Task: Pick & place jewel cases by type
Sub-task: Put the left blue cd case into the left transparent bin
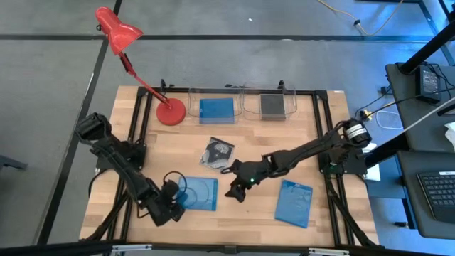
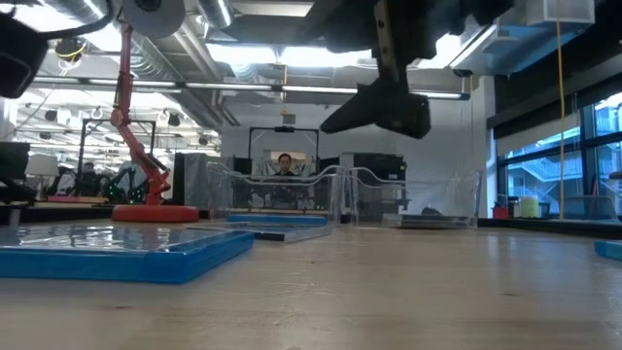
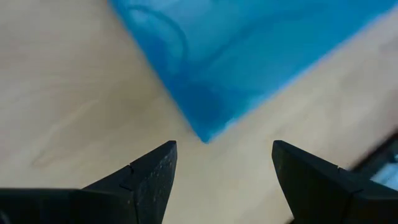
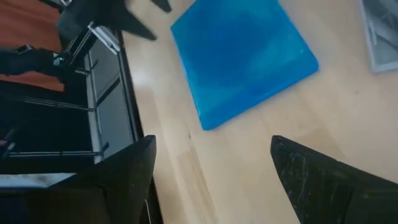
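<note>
Three jewel cases lie flat on the wooden table: a blue one (image 1: 200, 193) near the front left, another blue one (image 1: 294, 202) at the front right, and a clear one with a silvery disc (image 1: 218, 152) in the middle. My left gripper (image 1: 173, 201) is open and points down beside the left blue case; that case's corner (image 3: 205, 134) lies just beyond the fingertips. My right gripper (image 1: 234, 186) is open and hangs above the table just right of the same case (image 4: 242, 59). It touches nothing.
Two clear trays stand at the far edge; the left tray (image 1: 206, 91) holds a blue case (image 1: 217, 109) and the right tray (image 1: 288, 89) a dark grey case (image 1: 272, 105). A red desk lamp's base (image 1: 170, 112) stands at the far left. Bare wood lies between the cases.
</note>
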### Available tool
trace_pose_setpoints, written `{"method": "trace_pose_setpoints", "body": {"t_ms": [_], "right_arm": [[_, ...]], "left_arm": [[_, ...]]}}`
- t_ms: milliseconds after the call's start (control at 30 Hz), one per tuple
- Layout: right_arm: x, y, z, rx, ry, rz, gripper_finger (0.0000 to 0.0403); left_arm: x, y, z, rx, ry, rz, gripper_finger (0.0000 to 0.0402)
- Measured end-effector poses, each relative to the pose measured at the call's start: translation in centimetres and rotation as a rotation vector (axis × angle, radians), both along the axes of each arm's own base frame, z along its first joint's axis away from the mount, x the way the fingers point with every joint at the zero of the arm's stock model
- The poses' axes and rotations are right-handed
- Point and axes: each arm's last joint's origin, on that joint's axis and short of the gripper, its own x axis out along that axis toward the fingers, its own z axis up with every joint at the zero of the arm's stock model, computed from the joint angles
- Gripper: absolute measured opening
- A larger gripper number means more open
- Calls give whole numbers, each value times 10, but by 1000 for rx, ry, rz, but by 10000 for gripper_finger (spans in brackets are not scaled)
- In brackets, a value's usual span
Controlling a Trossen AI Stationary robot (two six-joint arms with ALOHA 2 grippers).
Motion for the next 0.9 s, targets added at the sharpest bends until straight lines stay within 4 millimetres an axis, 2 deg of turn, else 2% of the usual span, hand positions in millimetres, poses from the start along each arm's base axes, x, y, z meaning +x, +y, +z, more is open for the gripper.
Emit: {"method": "trace_pose_setpoints", "body": {"t_ms": [167,367,667,900], "right_arm": [[-2,12,-5,7,12,9,321],[12,22,-30,89,-13,24,321],[23,20,-75,117,69,-95,321],[28,13,-85,134,79,-170,321]], "left_arm": [[-11,0,-9,23,-57,166,260],[-18,2,-22,-39,-168,335,260],[-15,9,-25,-10,-213,385,260],[-12,12,-25,-4,-208,390,260]]}}
